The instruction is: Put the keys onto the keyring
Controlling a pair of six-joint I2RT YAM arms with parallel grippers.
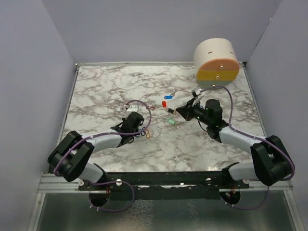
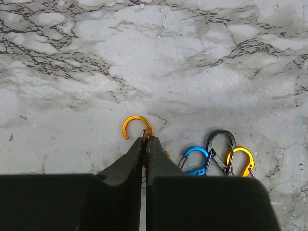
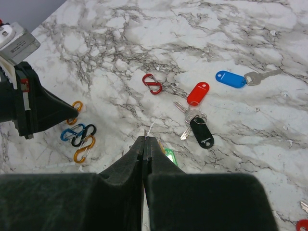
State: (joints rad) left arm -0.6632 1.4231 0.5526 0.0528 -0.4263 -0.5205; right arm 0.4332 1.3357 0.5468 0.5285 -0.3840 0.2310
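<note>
Light is bright, even and diffuse from overhead in all three views; no dim corners on the table (image 1: 120, 86); shadows are soft and short, tucked close under the arms in the top view. You get only a mild sheen on the marble, no blown glare. In the left wrist view the left tool (image 2: 145, 137) is a near-black mass, soft-edged at the lens; the keyring (image 2: 210, 159) is sharp, with small glints on its loops. In the right wrist view the right tool (image 3: 144, 137) is likewise dark and blurred; the keys (image 3: 198, 93) and marble veins are crisp.
</note>
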